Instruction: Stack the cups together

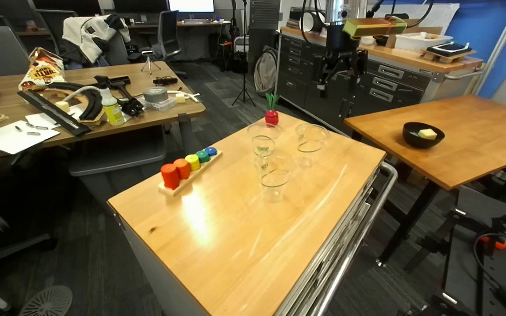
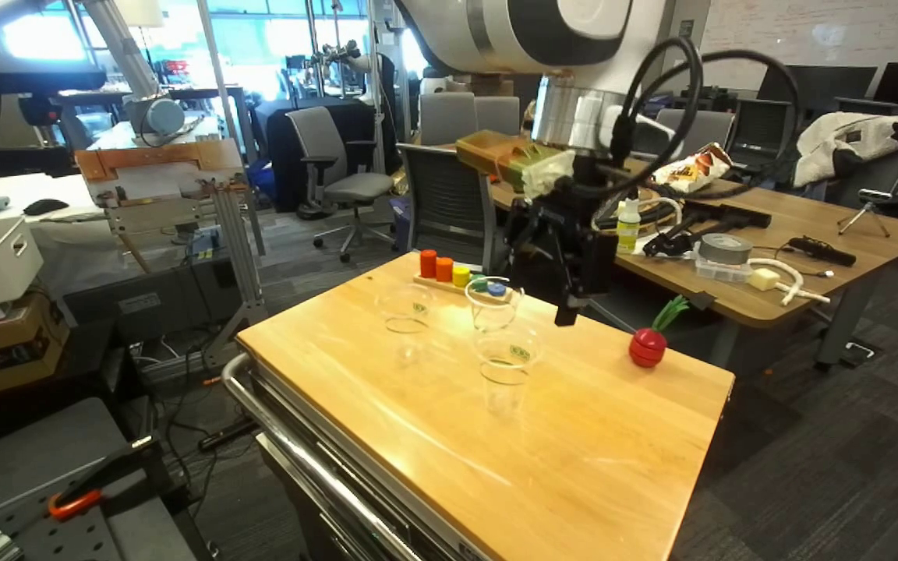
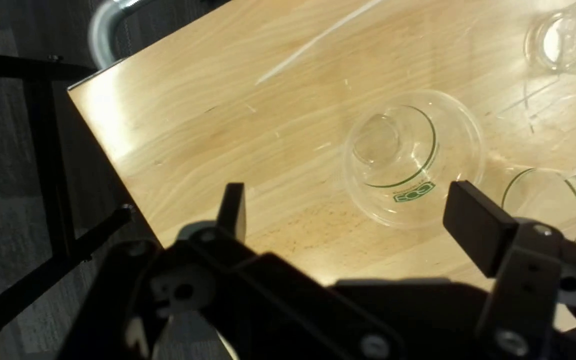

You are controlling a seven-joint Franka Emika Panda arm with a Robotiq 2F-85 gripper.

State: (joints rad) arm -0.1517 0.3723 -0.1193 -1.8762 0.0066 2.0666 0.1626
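Note:
Three clear cups with thin green lines stand upright and separate on the wooden cart top [image 1: 231, 237]. One cup [image 1: 311, 145] [image 2: 506, 374] [image 3: 413, 155] stands nearest the gripper in the wrist view. A second cup [image 1: 262, 147] [image 2: 492, 308] [image 3: 548, 197] is partly cut off and hidden by a finger in the wrist view. The third cup [image 1: 274, 177] [image 2: 406, 323] [image 3: 560, 42] shows at the wrist view's upper right. My gripper [image 1: 341, 79] [image 2: 546, 284] [image 3: 350, 205] is open and empty, held above the cart top, with its fingers wide apart.
A red radish toy [image 1: 272, 117] [image 2: 648, 347] stands near a cart edge. A row of coloured blocks [image 1: 182, 169] [image 2: 453, 273] lies along another edge. A metal handle [image 1: 358, 245] [image 2: 316, 483] runs along one side. A table with a black bowl [image 1: 423, 135] stands beside the cart.

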